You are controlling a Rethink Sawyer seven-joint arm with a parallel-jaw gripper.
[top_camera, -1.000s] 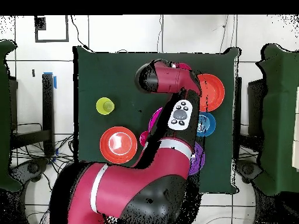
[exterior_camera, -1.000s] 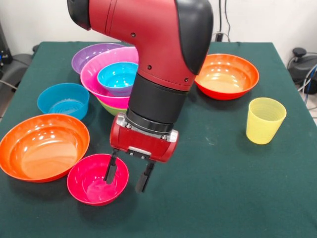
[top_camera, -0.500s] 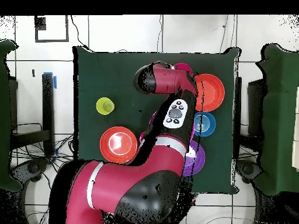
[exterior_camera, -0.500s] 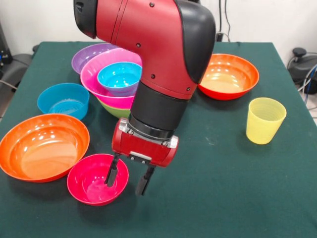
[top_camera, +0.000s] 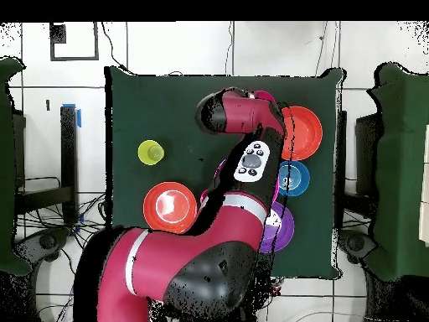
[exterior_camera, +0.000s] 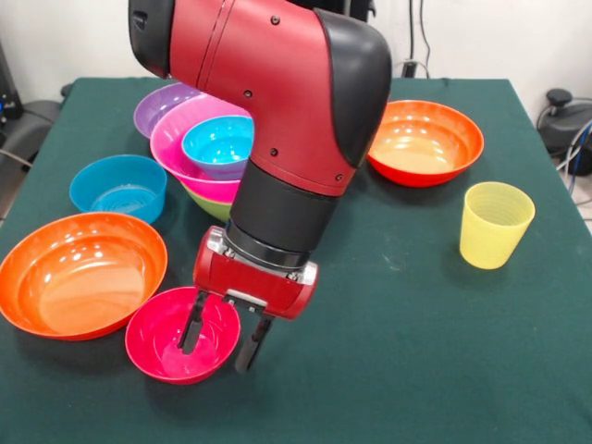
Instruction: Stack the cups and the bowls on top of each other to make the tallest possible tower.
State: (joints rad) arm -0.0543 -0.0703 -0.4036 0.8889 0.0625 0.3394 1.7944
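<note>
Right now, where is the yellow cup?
In the front view the yellow cup stands upright alone at the right side of the table, just in front of the right-hand orange bowl, well clear of the pincer.

You've got eight bowls: two orange (exterior_camera: 81, 274) (exterior_camera: 426, 141), two blue (exterior_camera: 118, 187) (exterior_camera: 219, 143), one red-pink (exterior_camera: 166, 338), one large pink (exterior_camera: 176, 141), one green (exterior_camera: 211, 204), one purple (exterior_camera: 159, 104). One cup in view, the yellow one (exterior_camera: 496, 224). One arm (exterior_camera: 268, 102), all on one worktop (exterior_camera: 416, 351).
</note>
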